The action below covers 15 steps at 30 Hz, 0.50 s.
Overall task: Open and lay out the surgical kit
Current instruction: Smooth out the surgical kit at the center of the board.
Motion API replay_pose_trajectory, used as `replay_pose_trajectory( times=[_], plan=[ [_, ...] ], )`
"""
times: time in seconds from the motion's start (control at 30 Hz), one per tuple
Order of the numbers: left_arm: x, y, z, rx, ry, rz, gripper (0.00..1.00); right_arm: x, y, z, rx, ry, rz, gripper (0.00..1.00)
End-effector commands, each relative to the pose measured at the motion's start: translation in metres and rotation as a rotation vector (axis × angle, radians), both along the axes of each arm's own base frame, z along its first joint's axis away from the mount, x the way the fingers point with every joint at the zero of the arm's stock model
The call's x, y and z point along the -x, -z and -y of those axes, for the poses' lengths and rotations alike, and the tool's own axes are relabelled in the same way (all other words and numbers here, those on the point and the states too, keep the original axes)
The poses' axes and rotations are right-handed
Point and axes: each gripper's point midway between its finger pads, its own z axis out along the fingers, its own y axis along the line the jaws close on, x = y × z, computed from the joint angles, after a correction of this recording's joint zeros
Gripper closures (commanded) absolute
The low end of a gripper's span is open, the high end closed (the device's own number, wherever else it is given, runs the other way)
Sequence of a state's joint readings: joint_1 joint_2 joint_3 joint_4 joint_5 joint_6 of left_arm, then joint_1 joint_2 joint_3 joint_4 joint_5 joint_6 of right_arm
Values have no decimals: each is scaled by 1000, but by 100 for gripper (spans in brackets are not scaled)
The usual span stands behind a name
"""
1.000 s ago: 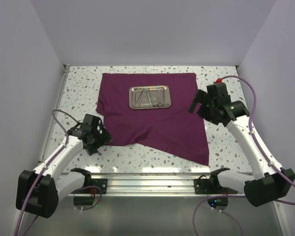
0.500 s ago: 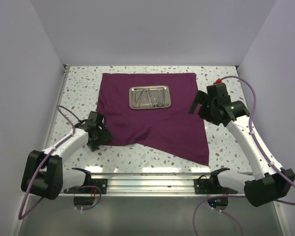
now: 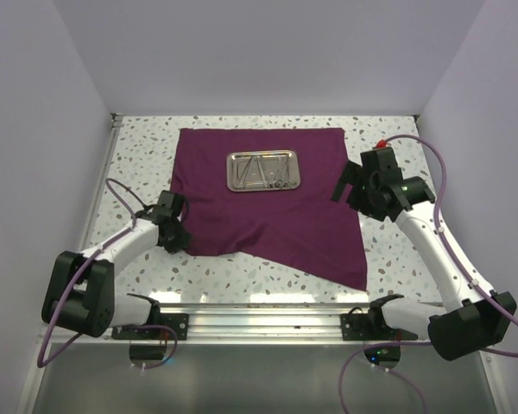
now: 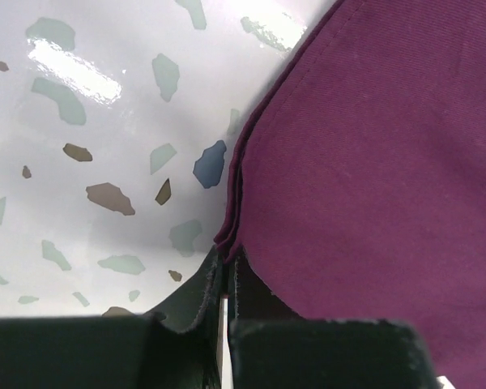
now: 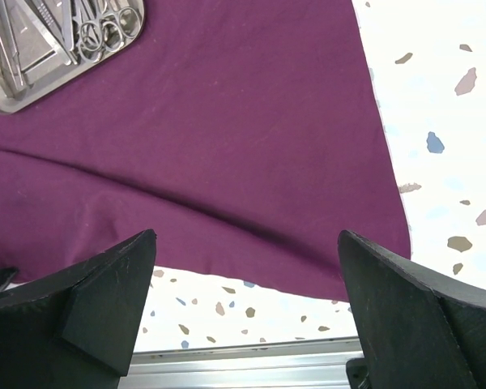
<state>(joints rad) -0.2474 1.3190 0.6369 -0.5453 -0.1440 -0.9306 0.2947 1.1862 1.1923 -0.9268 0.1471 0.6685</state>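
The surgical kit lies spread on the table: a maroon cloth (image 3: 276,216) with a small steel tray (image 3: 262,171) of thin silver instruments (image 5: 89,24) on its far half. The cloth's near edge runs slanted, with a corner reaching toward the front right. My left gripper (image 3: 178,233) is low at the cloth's near-left edge. In the left wrist view this gripper (image 4: 227,255) is shut on a doubled fold of the cloth (image 4: 373,146). My right gripper (image 3: 344,185) hovers over the cloth's right side, and the right wrist view shows it (image 5: 247,235) open with nothing between its fingers.
The speckled table (image 3: 138,155) is walled at the back and on both sides. A metal rail (image 3: 268,312) runs along the front edge between the arm bases. Purple cables loop beside each arm.
My left gripper came down to the cloth's near-left edge and shut on the fold there. The right arm barely shifted and stayed open.
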Motion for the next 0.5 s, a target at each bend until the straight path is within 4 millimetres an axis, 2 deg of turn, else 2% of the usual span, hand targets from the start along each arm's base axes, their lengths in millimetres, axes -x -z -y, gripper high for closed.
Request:
replay_pose_trajectory(
  times=[0.0, 0.1, 0.17, 0.2, 0.23, 0.33, 0.4, 0.43, 0.47],
  plan=[
    [-14, -24, -1, -27, 37, 55, 100, -8, -6, 3, 28, -6, 37, 2],
    [-7, -62, -10, -64, 47, 82, 100, -11, -10, 2, 24, -8, 48, 3],
    [5, -97, -22, -115, 47, 92, 100, -13, -14, 1, 21, -8, 60, 3],
    [23, -105, -31, -149, 46, 39, 100, -14, -14, 0, 17, -8, 65, 2],
    [21, -126, -38, -177, 31, 75, 100, -14, -15, 0, 16, -8, 68, 2],
    [47, -148, -47, -202, 37, 24, 100, -17, -15, -2, 10, -16, 71, 2],
    [59, -153, -47, -191, 45, 4, 100, -18, -13, -3, 8, -20, 65, 2],
    [63, -153, -40, -154, 72, 0, 99, -18, -12, -4, 9, -22, 62, 2],
    [67, -155, -37, -131, 81, 16, 95, -18, -10, -4, 8, -24, 59, 2]
  ],
)
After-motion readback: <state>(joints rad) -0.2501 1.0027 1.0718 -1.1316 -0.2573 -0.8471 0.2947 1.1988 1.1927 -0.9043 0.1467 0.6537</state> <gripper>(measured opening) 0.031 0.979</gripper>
